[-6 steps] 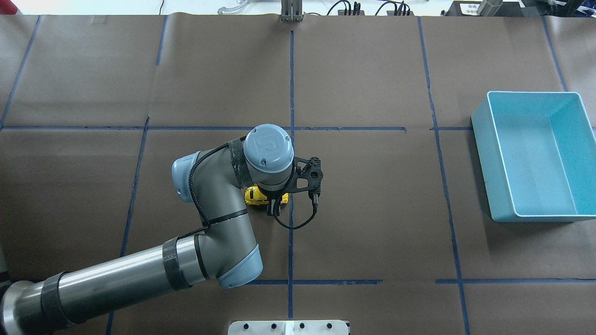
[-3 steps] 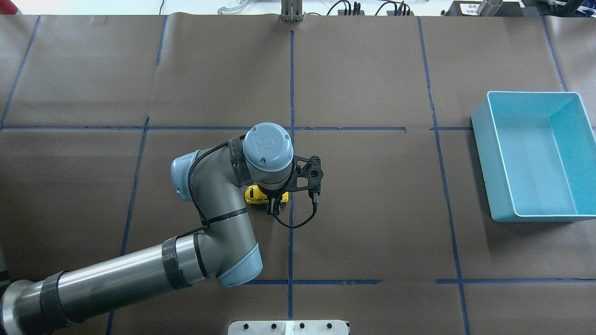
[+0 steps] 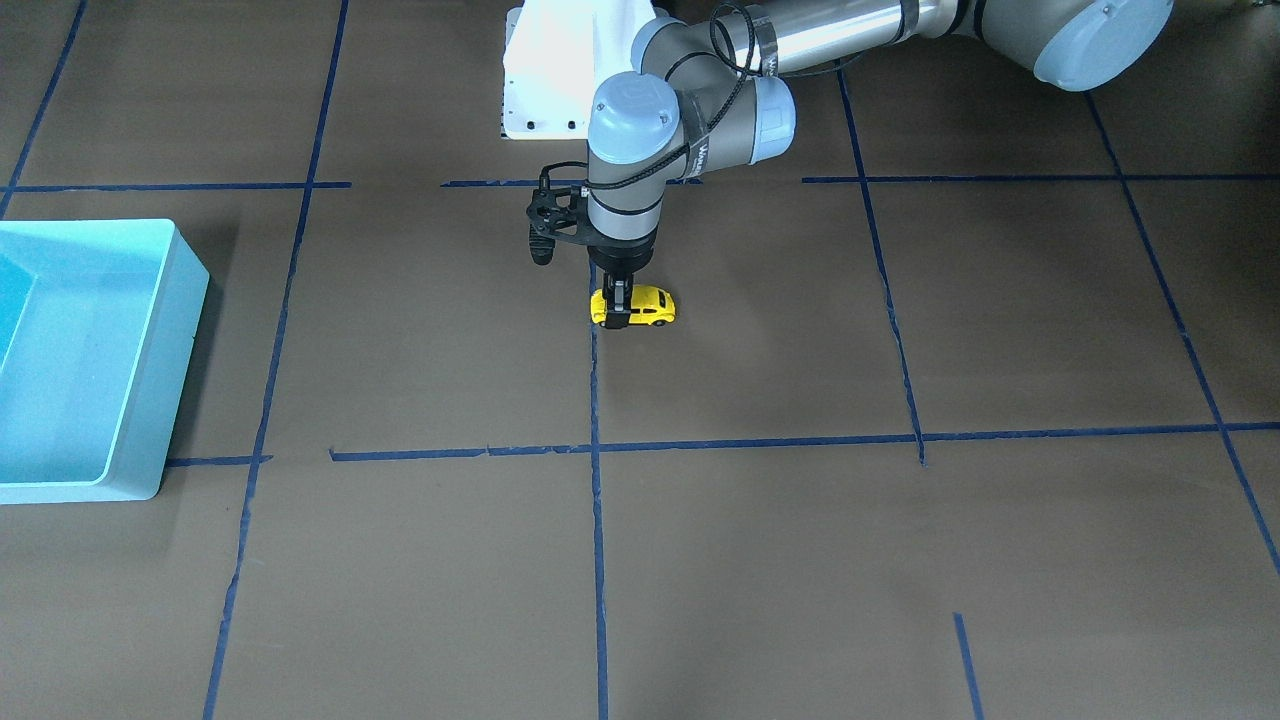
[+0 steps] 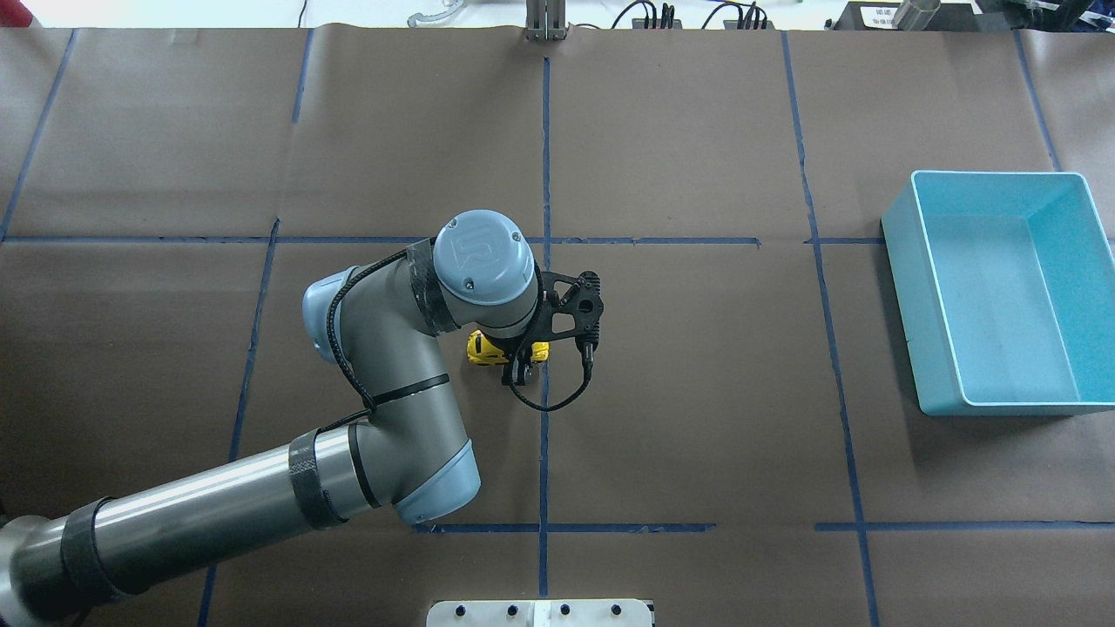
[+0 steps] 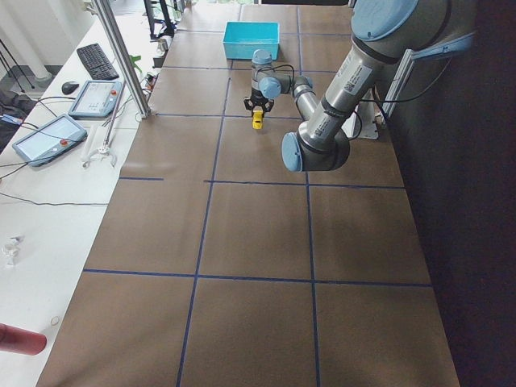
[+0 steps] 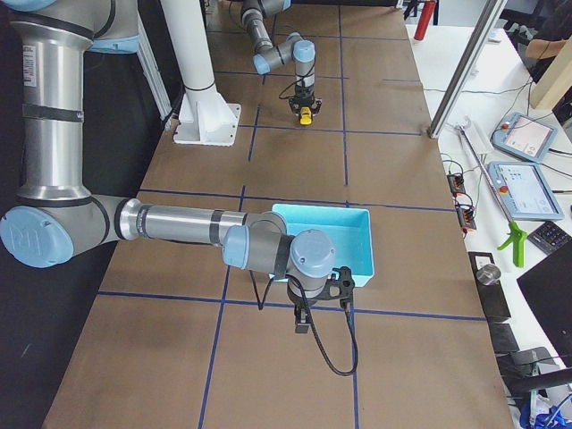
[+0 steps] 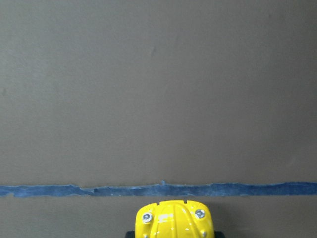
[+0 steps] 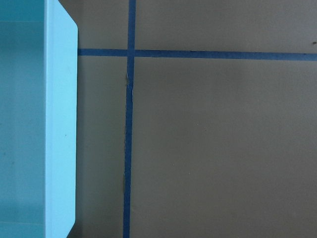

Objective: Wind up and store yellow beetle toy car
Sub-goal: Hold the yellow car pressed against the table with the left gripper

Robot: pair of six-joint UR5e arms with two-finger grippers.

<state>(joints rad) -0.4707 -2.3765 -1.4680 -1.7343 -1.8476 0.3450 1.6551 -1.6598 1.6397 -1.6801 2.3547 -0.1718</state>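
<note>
The yellow beetle toy car (image 3: pixel 652 305) is at the table's middle, beside a blue tape line, on or just above the brown paper. My left gripper (image 3: pixel 620 303) points straight down and is shut on the car's end. From overhead the wrist hides most of the car (image 4: pixel 483 348) and of the gripper (image 4: pixel 516 370). The left wrist view shows the car's rounded yellow end (image 7: pixel 176 221) at the bottom edge. My right gripper hangs under the near arm's wrist (image 6: pixel 308 259) by the bin; I cannot tell whether it is open or shut.
The light blue bin (image 4: pixel 906 287) stands open at the table's right side; it also shows in the front view (image 3: pixel 170 350) and the right wrist view (image 8: pixel 59 124). The white robot base plate (image 4: pixel 540 612) is at the near edge. Blue tape lines grid the paper.
My left wrist has shifted a little away from the robot and leftward in the overhead view. The yellow car has moved slightly with the shut gripper.
</note>
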